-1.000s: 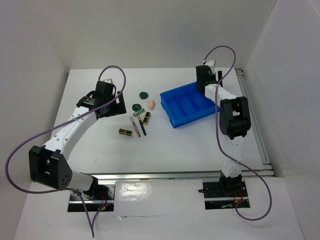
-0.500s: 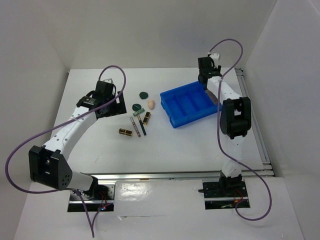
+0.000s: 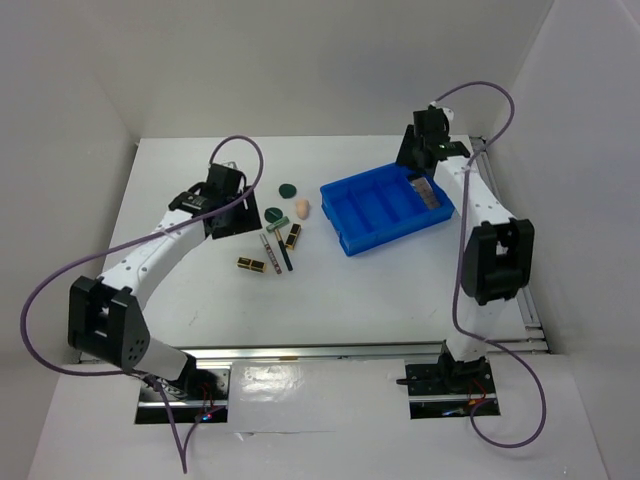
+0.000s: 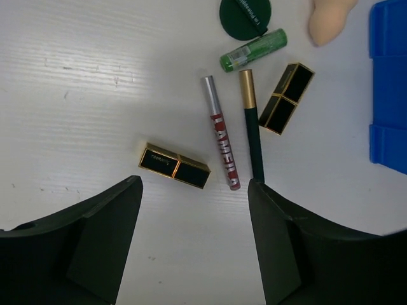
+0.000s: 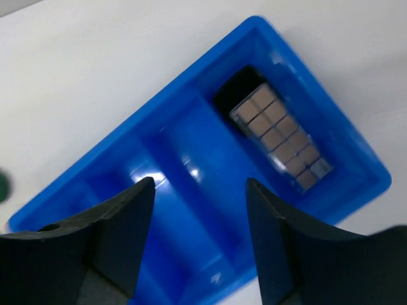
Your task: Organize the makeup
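Observation:
The greyish-pink palette (image 5: 280, 136) lies in the end compartment of the blue tray (image 5: 191, 70), and also shows in the top view (image 3: 428, 190). My right gripper (image 5: 197, 241) is open and empty above the tray's middle compartments (image 3: 420, 160). On the table left of the tray lie two black-gold lipsticks (image 4: 174, 166) (image 4: 286, 98), a red-silver pencil (image 4: 220, 132), a dark green pencil (image 4: 252, 133), a green tube (image 4: 253, 50), a dark green compact (image 4: 245, 16) and the peach sponge (image 4: 329, 19). My left gripper (image 4: 194, 248) is open and empty just short of them (image 3: 240, 215). No black square compact is in view.
A second dark green compact (image 3: 288, 187) lies behind the group. The blue tray (image 3: 352, 235) sits tilted at the right, its other compartments holding nothing. White walls close in the table on three sides. A rail runs along the right edge (image 3: 520, 270).
My right gripper has risen and drawn back from the tray's right compartment, leaving the palette lying there. My left arm has shifted slightly right toward the makeup.

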